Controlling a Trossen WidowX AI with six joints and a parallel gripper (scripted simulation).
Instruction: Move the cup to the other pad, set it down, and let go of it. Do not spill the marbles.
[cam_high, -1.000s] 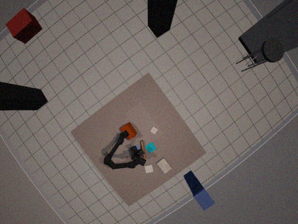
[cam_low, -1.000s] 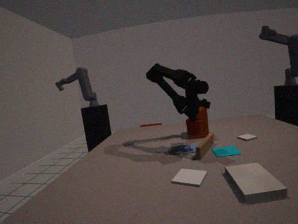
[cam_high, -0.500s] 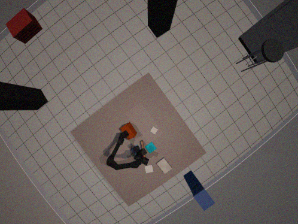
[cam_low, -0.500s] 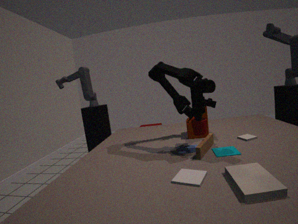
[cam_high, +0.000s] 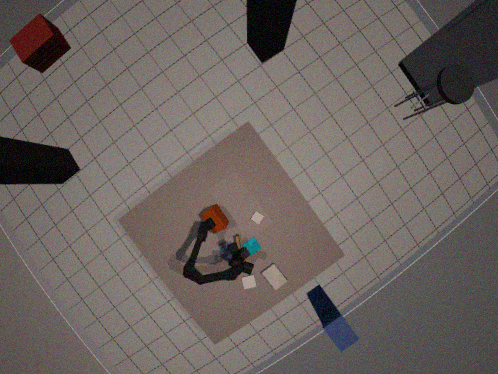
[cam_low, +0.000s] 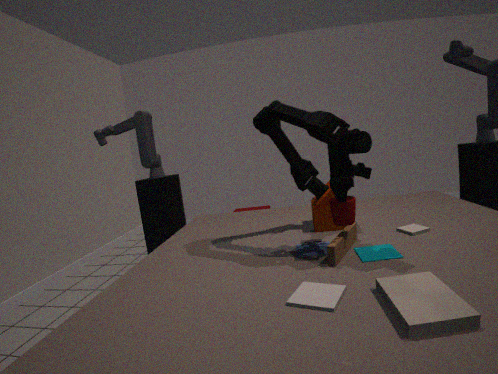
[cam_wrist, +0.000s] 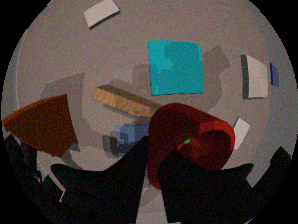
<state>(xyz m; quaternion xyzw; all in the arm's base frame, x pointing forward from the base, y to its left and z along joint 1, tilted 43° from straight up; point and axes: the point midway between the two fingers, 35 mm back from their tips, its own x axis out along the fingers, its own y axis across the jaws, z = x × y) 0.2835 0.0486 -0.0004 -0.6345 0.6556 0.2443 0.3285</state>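
Note:
The red cup (cam_low: 344, 212) (cam_wrist: 172, 117) is held in the air over the wooden barrier's end, roughly upright as the exterior view shows it. A green marble (cam_wrist: 187, 141) shows inside; other contents are too dark to tell. My gripper (cam_low: 343, 197) (cam_wrist: 151, 140) is shut on the cup's wall. The teal pad (cam_high: 252, 246) (cam_low: 378, 253) (cam_wrist: 176, 67) lies beyond the barrier, with a shadow on it. The blue pad (cam_low: 312, 249) (cam_wrist: 131, 137) lies on the other side, partly in the arm's shadow.
The wooden barrier (cam_high: 237, 241) (cam_low: 342, 245) (cam_wrist: 125, 102) stands between the pads. An orange block (cam_high: 216, 218) (cam_low: 321, 215) (cam_wrist: 42, 125) stands by the arm's base. A thick pale slab (cam_high: 274, 276) (cam_low: 427, 302) and two thin pale tiles (cam_low: 317, 295) (cam_low: 413, 229) lie around the teal pad.

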